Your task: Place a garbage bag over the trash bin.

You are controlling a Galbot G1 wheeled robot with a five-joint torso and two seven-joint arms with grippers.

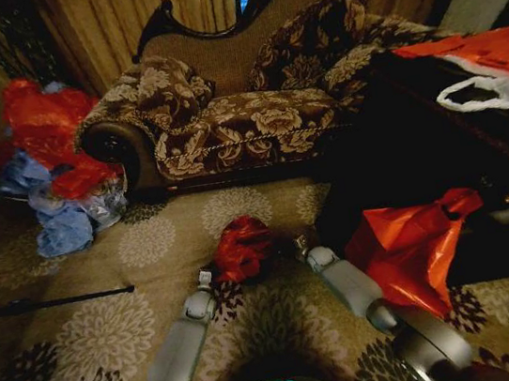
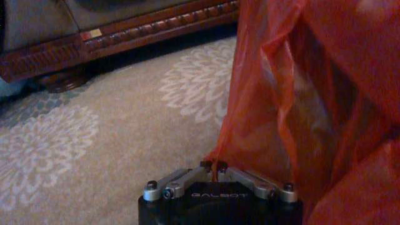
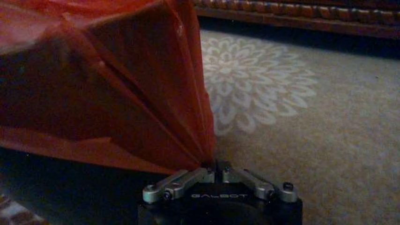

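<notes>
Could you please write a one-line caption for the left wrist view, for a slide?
Left gripper shut on an edge of the red garbage bag, holding it above the floral carpet near the sofa's carved wooden base.

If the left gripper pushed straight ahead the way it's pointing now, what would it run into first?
The left gripper is shut on the garbage bag, so the bag's film comes first. Beyond it lies open carpet, then probably the sofa base; depth is unclear.

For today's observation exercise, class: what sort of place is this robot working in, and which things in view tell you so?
Most likely a home living room. An ornate floral sofa with a carved dark frame stands before long curtains, and a patterned floral carpet covers the floor. Heaped plastic bags beside the sofa suggest it is untidy or staged.
</notes>
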